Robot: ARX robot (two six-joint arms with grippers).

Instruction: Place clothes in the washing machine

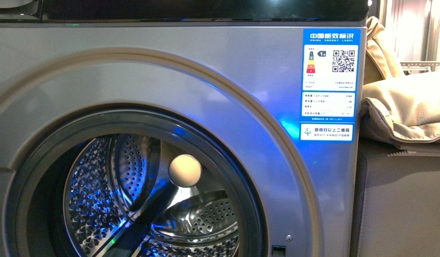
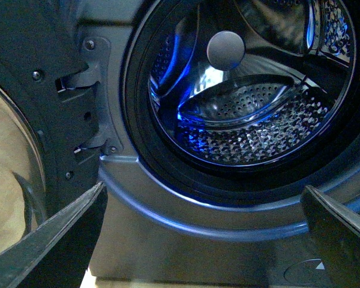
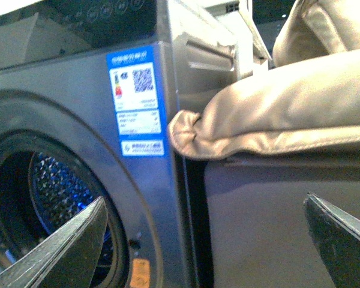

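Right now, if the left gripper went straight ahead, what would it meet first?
Probably the dark gasket at the washing machine porthole's lower edge, possibly clearing into the drum; depth unclear.

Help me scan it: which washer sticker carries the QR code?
The blue-white energy label, topmost on the washing machine; the small blue sticker beneath and orange sticker show none.

My front camera faces the washing machine (image 1: 153,69) squarely, close up. My left wrist camera looks into its drum (image 2: 246,114); my right wrist camera views its energy label (image 3: 136,102) obliquely. All share the drum.
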